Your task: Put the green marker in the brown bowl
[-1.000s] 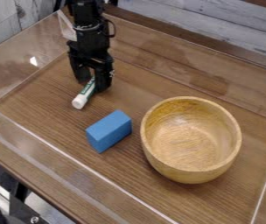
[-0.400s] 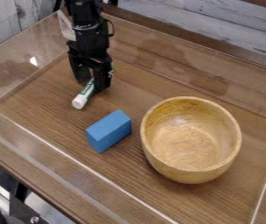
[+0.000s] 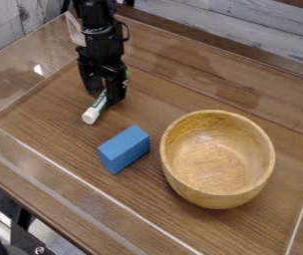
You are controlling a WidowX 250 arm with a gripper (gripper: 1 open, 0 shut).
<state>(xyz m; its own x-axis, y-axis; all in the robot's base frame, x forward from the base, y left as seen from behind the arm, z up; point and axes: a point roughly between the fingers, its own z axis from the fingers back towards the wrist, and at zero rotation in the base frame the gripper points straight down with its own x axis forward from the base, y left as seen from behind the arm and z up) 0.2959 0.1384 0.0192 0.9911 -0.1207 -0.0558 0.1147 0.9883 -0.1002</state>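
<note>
Two fingers [image 3: 85, 80] of the gripper [image 3: 101, 88] are standing spread, straddling the marker [image 3: 97, 107] in the upper left of the frame, exactly as a second ago. Nothing is shifting: the marker is lying flat on the surface [image 3: 181, 75], not yet pinched. Closing and lifting are probably coming next, with the bowl [image 3: 218, 157] waiting well apart at lower right, beyond the block [image 3: 123, 148].

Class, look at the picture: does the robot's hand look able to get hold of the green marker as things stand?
Probably yes. The hand is open and pointing down right over the green marker, fingers either side of its upper end. Nothing lies between them; the blue block sits apart, nearer the camera.
</note>
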